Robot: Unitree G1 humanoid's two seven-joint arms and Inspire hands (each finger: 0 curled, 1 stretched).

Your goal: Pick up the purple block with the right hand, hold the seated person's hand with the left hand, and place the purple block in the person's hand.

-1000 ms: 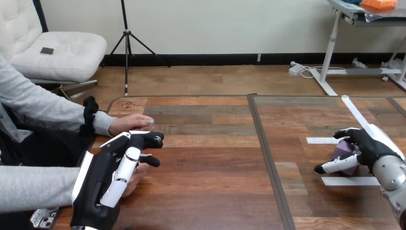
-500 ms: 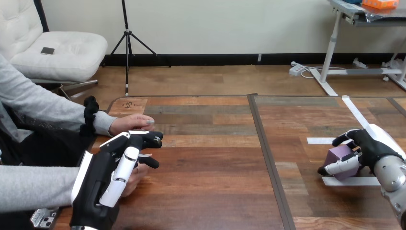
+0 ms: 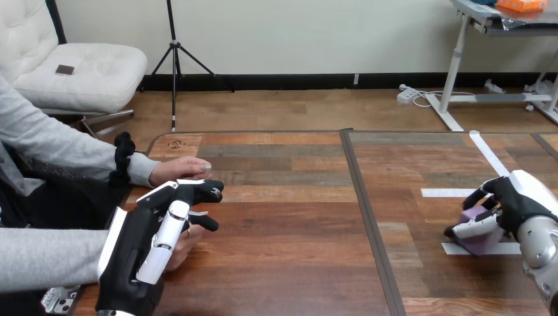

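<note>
purple block (image 3: 485,243), half behind right hand (image 3: 518,203); person's nearer hand (image 3: 185,244), mostly under left hand (image 3: 135,253)

A lab-like test space: white tape strips (image 3: 442,193) mark the wooden table (image 3: 289,263).

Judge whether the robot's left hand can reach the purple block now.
Probably not: the left hand lies over the person's nearer hand far left, and the right hand grips the purple block.

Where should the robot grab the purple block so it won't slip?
Probably by two opposite flat faces, coming from above on the right side. The purple block is boxy, so flat sides give a steady pinch. The right hand is already curled round it that way, thumb in front and fingers over the far side.
</note>
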